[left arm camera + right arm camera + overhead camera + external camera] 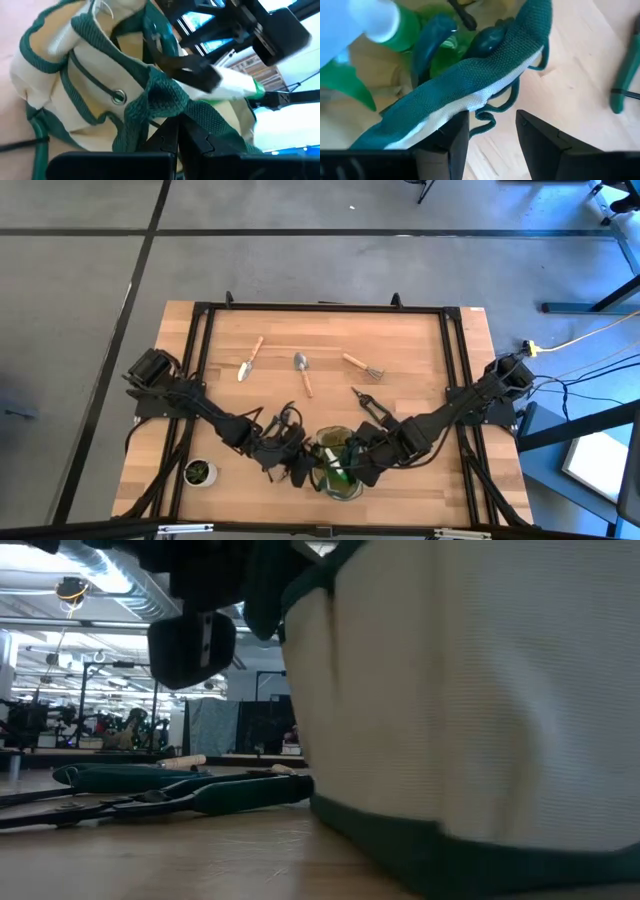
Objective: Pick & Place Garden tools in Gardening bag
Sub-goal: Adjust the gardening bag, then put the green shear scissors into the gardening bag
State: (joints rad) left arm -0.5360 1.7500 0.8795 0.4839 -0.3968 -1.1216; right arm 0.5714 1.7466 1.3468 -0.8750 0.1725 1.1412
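Observation:
The gardening bag (340,480), khaki with green trim, stands on its base near the table's front edge and fills the right of the low view (470,690). A green spray bottle with a white top (395,22) sticks out of it. My left gripper (177,132) is at the bag's left side, shut on its trim. At the bag's right side, my right gripper (492,135) stands open, with the bag's rim at one finger and bare table between the fingers. Two wooden-handled trowels (250,358) (302,372) and a fork (362,366) lie flat farther back. Green-handled shears (200,795) also lie flat on the table. My left gripper pinches a bunched fold of the bag's green mesh trim (162,97) at the top rim between its two fingers. It comes nearly level from the table's left. The bag stays on the table with its rim drawn toward the gripper. My right gripper points steeply down, and the bag's green-and-white rim (465,105) lies over the tip of one finger (452,137). The other finger stands outside over the table. Nothing is pinched between them.
A small potted plant (199,472) stands at the front left corner. A black frame (320,308) runs around the table's sides. Bare wood lies between the bag and the tools at the back.

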